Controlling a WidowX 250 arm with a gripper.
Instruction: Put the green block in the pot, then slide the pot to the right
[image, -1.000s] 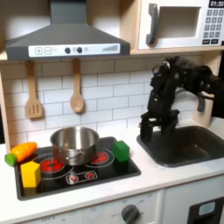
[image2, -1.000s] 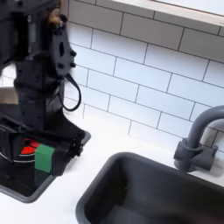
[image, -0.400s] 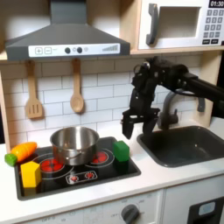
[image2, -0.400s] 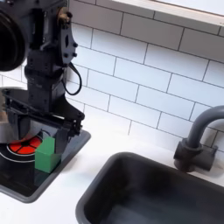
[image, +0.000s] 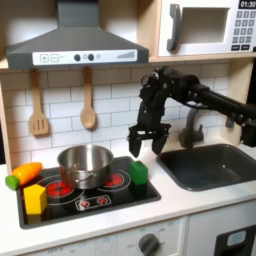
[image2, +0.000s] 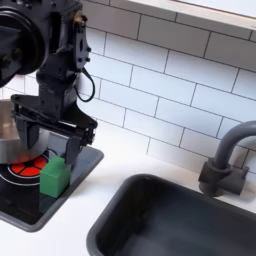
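The green block (image: 139, 173) stands on the black stovetop's (image: 85, 203) right part in the first exterior view, beside the red burner. It is also near the hob's corner in the second exterior view, green block (image2: 53, 176). The shiny steel pot (image: 85, 164) sits on the back of the hob, left of the block; its side, pot (image2: 7, 138), shows at the second exterior view's left edge. My gripper (image: 147, 145) hangs open just above the block and slightly to its right, with nothing between its fingers. In the second exterior view the gripper (image2: 52, 142) is directly over the block.
An orange carrot (image: 23, 173) and a yellow block (image: 35, 198) lie at the hob's left end. A dark sink (image: 214, 165) with a grey faucet (image2: 226, 158) lies to the right. A spatula (image: 38, 106) and a spoon (image: 88, 104) hang on the tiled wall.
The arm has swung left from over the sink's edge to above the green block on the hob. The gripper stays open. Block and pot have not moved.
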